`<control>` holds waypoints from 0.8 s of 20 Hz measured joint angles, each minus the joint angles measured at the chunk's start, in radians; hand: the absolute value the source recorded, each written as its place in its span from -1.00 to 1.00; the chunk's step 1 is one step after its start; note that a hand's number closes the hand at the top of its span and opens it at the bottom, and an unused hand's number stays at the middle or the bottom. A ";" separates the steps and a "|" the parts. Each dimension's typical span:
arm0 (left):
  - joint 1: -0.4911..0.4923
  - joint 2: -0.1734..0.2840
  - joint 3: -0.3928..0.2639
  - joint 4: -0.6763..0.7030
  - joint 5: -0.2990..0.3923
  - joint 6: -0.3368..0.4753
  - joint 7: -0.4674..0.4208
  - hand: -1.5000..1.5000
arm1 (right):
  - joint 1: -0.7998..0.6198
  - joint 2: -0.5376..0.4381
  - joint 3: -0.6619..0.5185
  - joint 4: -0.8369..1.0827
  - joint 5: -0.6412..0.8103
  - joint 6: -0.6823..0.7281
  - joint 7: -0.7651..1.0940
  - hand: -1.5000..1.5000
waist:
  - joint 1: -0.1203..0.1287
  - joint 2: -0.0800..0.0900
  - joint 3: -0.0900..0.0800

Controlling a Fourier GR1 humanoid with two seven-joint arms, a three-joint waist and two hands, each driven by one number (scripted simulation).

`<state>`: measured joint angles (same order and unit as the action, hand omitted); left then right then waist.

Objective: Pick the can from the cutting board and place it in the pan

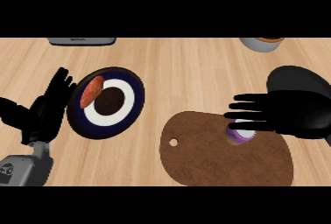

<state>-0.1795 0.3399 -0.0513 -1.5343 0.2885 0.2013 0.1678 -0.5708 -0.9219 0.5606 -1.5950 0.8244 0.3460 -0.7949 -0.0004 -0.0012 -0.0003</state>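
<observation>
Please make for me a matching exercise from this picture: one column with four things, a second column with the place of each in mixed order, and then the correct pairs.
Things:
1. can
2. right hand
3. left hand
4. sweet potato

Places:
A. on the dark round plate with a white ring
B. open at the view's left edge, beside that plate
C. on the brown cutting board, partly hidden
D. above the can, fingers stretched toward the left

Pairs: 1-C, 2-D, 3-B, 4-A
</observation>
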 measured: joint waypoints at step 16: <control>0.021 -0.050 0.029 -0.047 -0.052 -0.029 0.038 0.00 | 0.050 0.220 -0.015 0.061 0.249 0.048 0.076 -1.00 | 0.006 0.001 0.000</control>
<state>-0.1587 0.2900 -0.0225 -1.5813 0.2368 0.1723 0.2056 -0.5209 -0.7021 0.5456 -1.5342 1.0731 0.3935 -0.7189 0.0053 0.0001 -0.0003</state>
